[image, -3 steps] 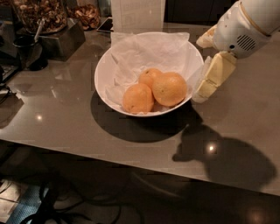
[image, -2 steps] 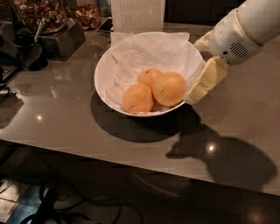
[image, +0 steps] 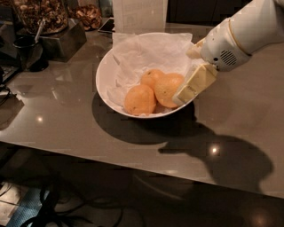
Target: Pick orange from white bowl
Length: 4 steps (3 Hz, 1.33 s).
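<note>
The white bowl (image: 103,75) stands on the grey counter, lined with crumpled white paper (image: 146,53). Three oranges lie in it. The largest orange (image: 166,88) is at the right, a smaller one (image: 139,100) lies at the front left and another (image: 151,76) behind. My gripper (image: 188,73) comes in from the right on a white arm and is open at the bowl's right rim. Its near cream finger (image: 194,84) is over the rim, right beside the largest orange. The far finger (image: 195,48) is partly hidden behind the wrist. Nothing is held.
A metal stand with a glass bowl of nuts (image: 40,15) and a dark cup (image: 27,52) stand at the back left. A white box (image: 140,13) stands just behind the bowl. The counter's front edge (image: 133,162) runs across below the bowl.
The gripper has moved left and slightly down, from beside the bowl to over its right rim, close against the largest orange. The oranges and the bowl have not moved.
</note>
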Available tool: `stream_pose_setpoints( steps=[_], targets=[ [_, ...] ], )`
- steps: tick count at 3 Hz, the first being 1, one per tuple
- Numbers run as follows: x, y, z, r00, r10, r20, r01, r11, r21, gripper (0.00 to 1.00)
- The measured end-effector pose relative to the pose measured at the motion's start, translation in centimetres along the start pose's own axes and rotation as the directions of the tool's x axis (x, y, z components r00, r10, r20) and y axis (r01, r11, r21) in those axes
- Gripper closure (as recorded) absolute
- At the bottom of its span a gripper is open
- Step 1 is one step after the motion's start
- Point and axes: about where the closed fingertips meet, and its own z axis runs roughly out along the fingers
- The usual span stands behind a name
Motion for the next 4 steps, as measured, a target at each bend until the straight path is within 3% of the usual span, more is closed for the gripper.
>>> stream_pose_setpoints(
  steps=[1, 2, 4],
  targets=[
    [0.0, 0.2, 2.1, 1.0, 0.015, 0.009, -0.015, 0.9974, -0.07, 0.0],
    [0.2, 0.4, 4.3, 0.999, 0.039, 0.013, -0.037, 0.9905, -0.133, 0.05],
    [1.1, 0.0, 6.4, 0.996, 0.087, 0.01, -0.084, 0.9842, -0.156, 0.13]
  ],
)
